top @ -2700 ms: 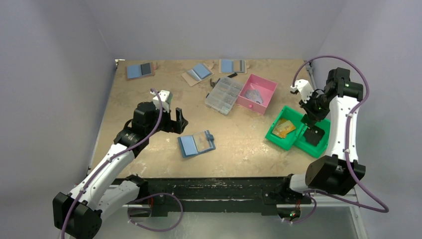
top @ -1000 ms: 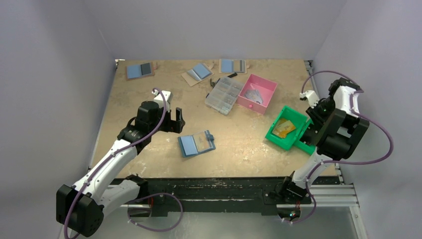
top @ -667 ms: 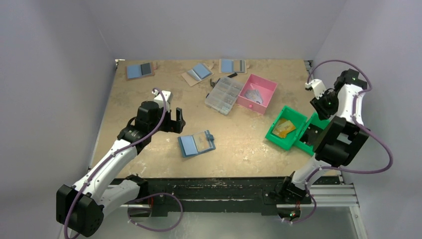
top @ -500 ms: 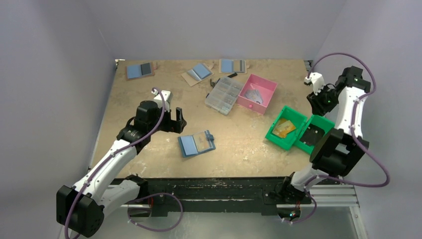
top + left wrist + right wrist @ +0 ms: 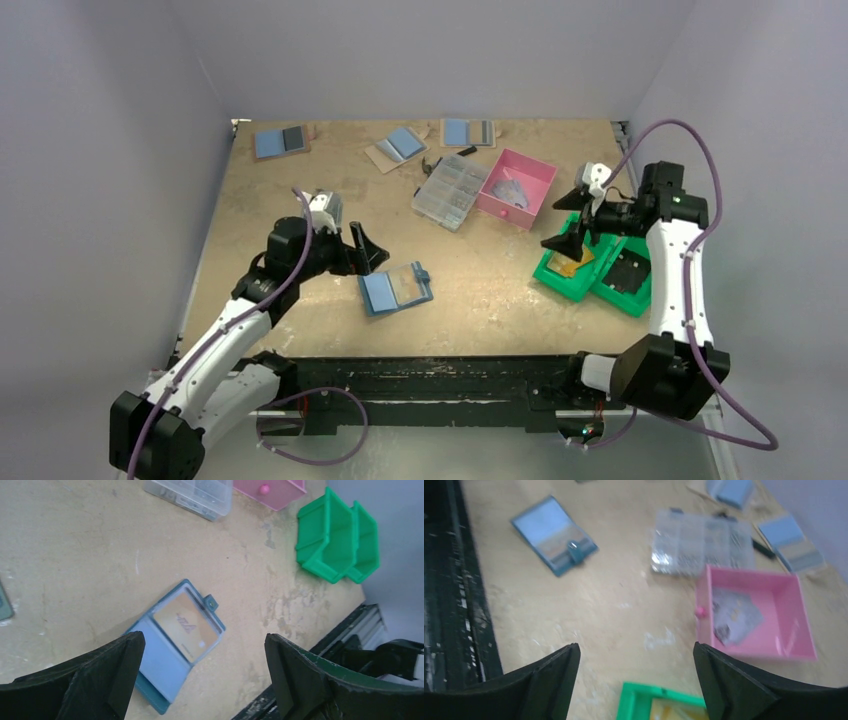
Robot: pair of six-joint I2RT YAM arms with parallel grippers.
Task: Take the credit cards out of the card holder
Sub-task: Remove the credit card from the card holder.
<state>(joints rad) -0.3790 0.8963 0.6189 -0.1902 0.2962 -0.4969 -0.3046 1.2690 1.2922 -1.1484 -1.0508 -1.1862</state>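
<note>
step: approach to card holder (image 5: 395, 289) | my left end effector (image 5: 367, 249) wide open, empty, beside it | right end effector (image 5: 565, 222) open, empty, above green bin (image 5: 557, 279) | next: pinch card (image 5: 186, 625) out

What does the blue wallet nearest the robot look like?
The card holder lies open and flat on the table. One half is plain blue; the other shows what looks like a tan card, with a small teal tab at its edge. A dark teal border rims it. The open left end effector hangs nearby, not touching.
</note>
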